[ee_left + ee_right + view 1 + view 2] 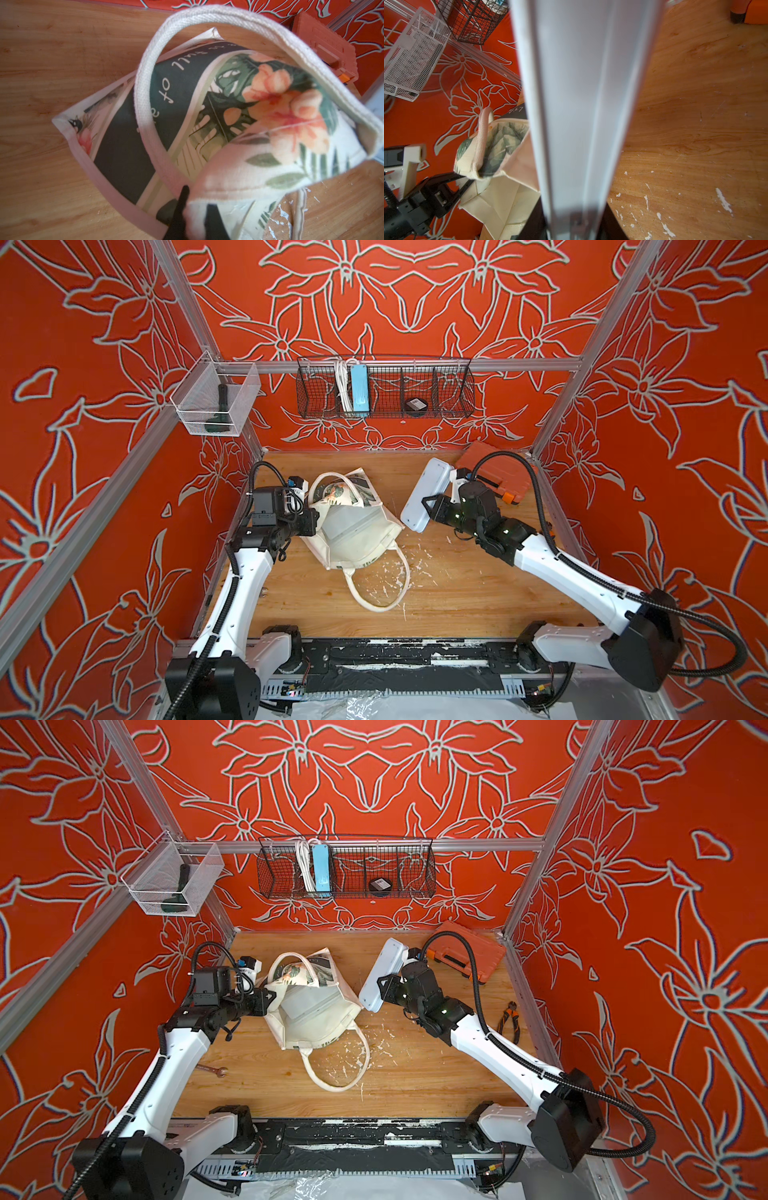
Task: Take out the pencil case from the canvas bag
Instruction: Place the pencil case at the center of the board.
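Observation:
The canvas bag [365, 549] [320, 1025] lies slumped on the wooden table, mouth open, one looped handle trailing toward the front. My left gripper [316, 514] [272, 996] [198, 199] is shut on the bag's rim beside the floral panel [286, 116], holding that edge up. The pencil case [426, 495] [380, 973] [581, 104], a long white box, hangs in the air to the right of the bag, clear of it. My right gripper [428, 504] [382, 984] [574, 224] is shut on its middle. In the right wrist view the bag [500, 197] sits beside the case.
An orange tool case [494, 477] [465, 952] lies at the back right, close behind the right wrist. Pliers [509, 1019] rest by the right wall and a wrench [214, 1070] by the left arm. A black wire basket [384, 387] and a white mesh basket [216, 402] hang on the rail.

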